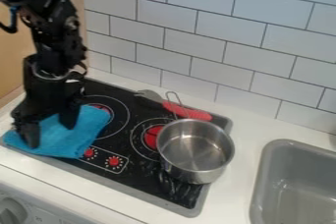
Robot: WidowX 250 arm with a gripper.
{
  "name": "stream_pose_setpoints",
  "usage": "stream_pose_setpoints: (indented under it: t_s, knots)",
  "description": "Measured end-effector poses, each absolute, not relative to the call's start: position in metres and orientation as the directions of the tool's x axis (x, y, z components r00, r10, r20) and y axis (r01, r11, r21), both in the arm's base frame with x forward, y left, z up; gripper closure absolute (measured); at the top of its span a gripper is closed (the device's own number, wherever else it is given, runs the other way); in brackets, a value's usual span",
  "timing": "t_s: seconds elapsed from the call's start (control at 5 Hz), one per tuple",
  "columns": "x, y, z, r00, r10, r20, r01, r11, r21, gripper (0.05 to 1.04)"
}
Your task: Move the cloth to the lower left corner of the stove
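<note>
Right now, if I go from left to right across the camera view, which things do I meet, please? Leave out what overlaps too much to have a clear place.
Blue cloth → pot → sink.

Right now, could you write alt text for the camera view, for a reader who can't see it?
A black robot tool with two spread fingers is over a blue cloth on the lower left corner of a black stove. A metal pot sits at the stove's right side, a red-handled utensil behind it, and a gray sink farther right.
</note>
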State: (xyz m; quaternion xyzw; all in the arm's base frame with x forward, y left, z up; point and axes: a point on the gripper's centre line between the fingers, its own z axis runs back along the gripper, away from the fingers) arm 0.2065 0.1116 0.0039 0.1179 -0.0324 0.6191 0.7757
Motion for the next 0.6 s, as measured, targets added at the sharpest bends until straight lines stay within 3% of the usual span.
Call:
stream_pose_setpoints:
  t_s: [0.6]
  knots:
    - [0.190, 0.145, 0.005, 0.181, 0.966, 0.184, -0.977, 0.155, 0.146, 0.085]
